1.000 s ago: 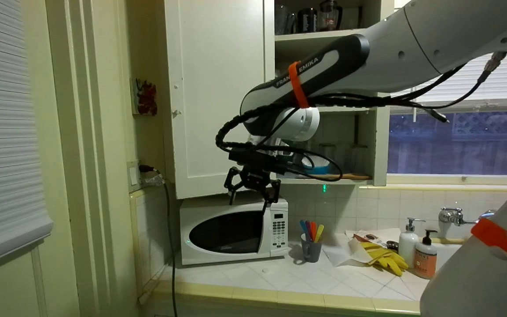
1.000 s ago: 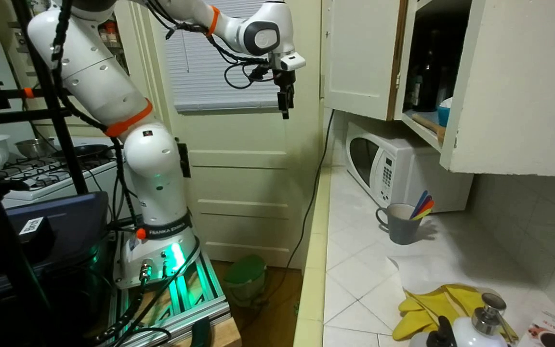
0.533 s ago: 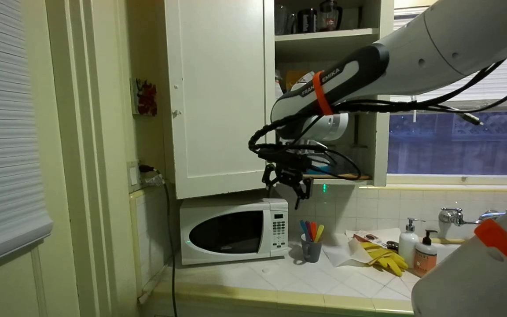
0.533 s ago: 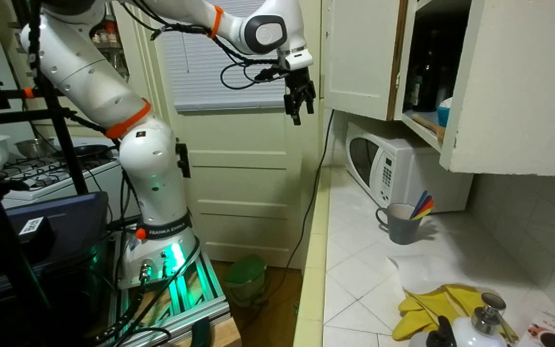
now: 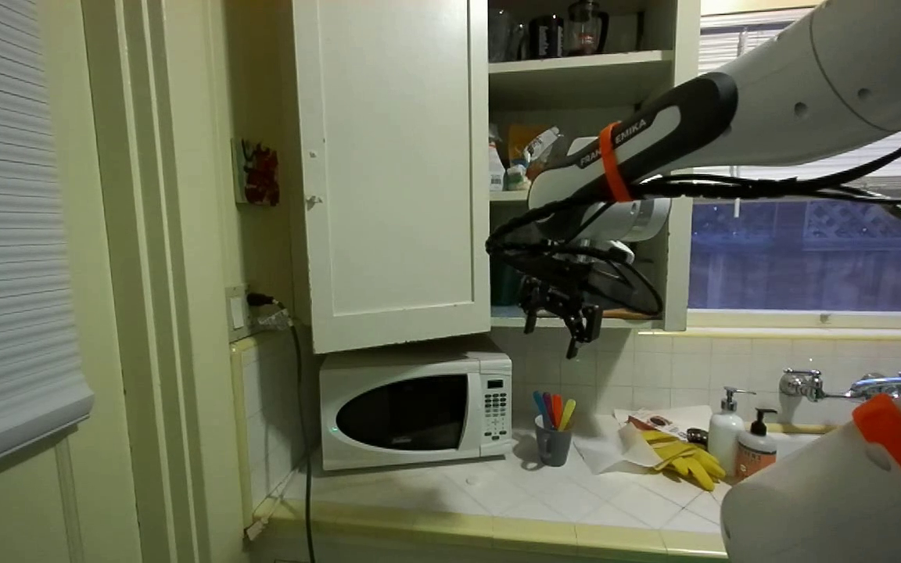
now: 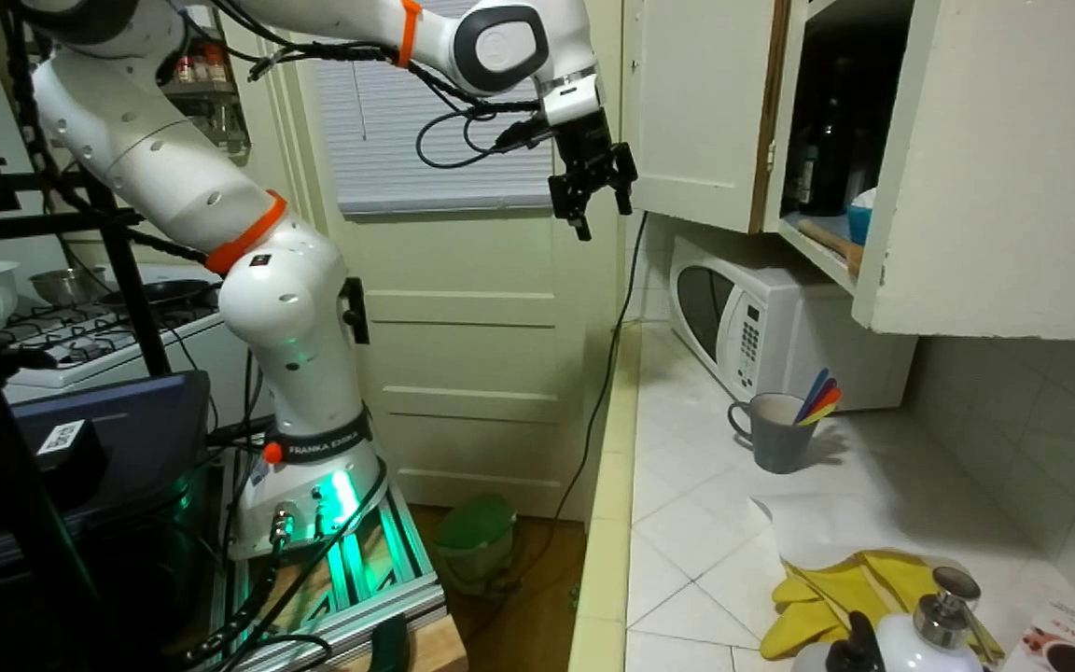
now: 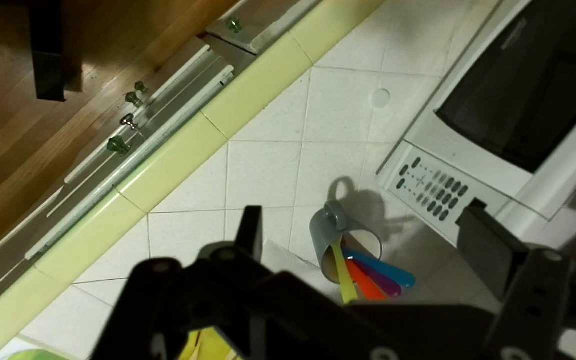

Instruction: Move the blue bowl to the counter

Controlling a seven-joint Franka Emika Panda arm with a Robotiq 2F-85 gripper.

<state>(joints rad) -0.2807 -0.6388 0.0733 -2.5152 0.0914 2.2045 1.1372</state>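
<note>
The blue bowl [image 6: 860,224] sits on the lower shelf of the open wall cabinet, partly cut off by the cabinet's side panel, with something white showing at its top. In an exterior view it is hidden behind my arm and gripper [image 5: 551,341]. The light tiled counter [image 5: 435,500] runs below; it also shows in an exterior view [image 6: 687,509] and the wrist view [image 7: 268,170]. My gripper [image 6: 605,224] is open and empty, in the air in front of the cabinet, well apart from the bowl. In the wrist view the open fingers [image 7: 363,215] point down over the counter.
A grey mug [image 5: 552,447] with colored utensils stands beside the white microwave [image 5: 411,461]. Yellow gloves [image 5: 685,461], paper and soap bottles [image 5: 754,457] lie or stand toward the sink. The open cabinet door [image 5: 396,180] hangs above the microwave. A wooden item [image 6: 827,241] lies at the shelf's front.
My gripper has moved from in front of the microwave and cabinet door to in front of the open shelves. It has also turned, so both fingers show. The bowl has not moved.
</note>
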